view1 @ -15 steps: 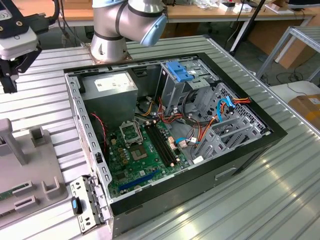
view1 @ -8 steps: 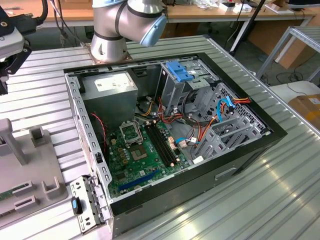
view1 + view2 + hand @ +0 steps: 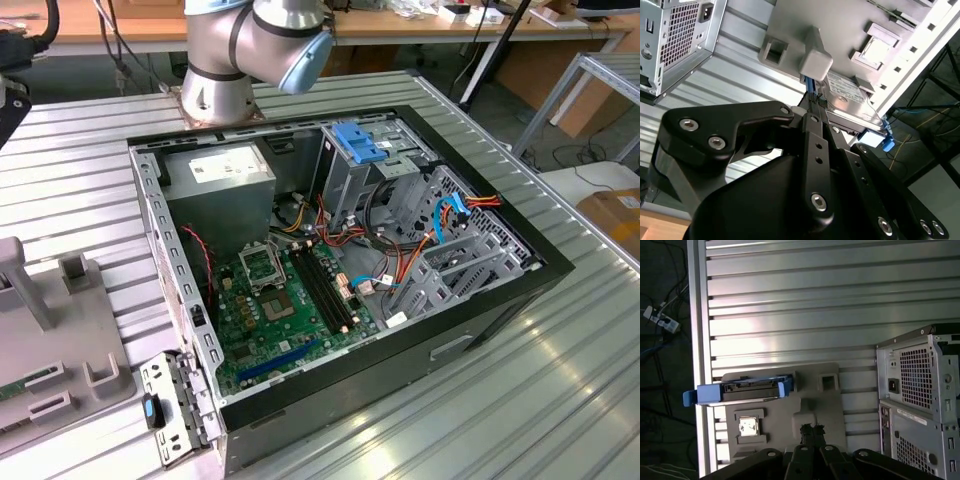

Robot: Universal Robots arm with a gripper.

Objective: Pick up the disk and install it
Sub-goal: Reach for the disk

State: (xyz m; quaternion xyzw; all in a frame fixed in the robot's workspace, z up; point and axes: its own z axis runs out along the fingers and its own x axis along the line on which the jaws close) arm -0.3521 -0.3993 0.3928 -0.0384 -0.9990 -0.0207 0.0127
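Observation:
The disk point(image 3: 742, 389) stands on its long edge in a grey fixture plate point(image 3: 812, 402), with one end toward the table's rim. Its blue carrier frame sticks out at both ends. In the second wrist view the disk point(image 3: 850, 95) shows its grey metal face and white label, partly behind the fixture's post point(image 3: 816, 64). My gripper point(image 3: 812, 429) hangs above the middle of the plate, apart from the disk, with its black fingers point(image 3: 812, 112) shut together on nothing. The open computer case point(image 3: 480, 310) lies in the exterior view, with its metal drive cage point(image 3: 350, 180) at the back.
A grey power-supply box point(image 3: 225, 175) and a blue latch point(image 3: 358, 145) sit inside the case. The case's rear panel point(image 3: 920, 400) stands close beside the fixture. The slatted table's edge point(image 3: 697, 365) runs just past the disk. The arm's base point(image 3: 215, 60) stands behind the case.

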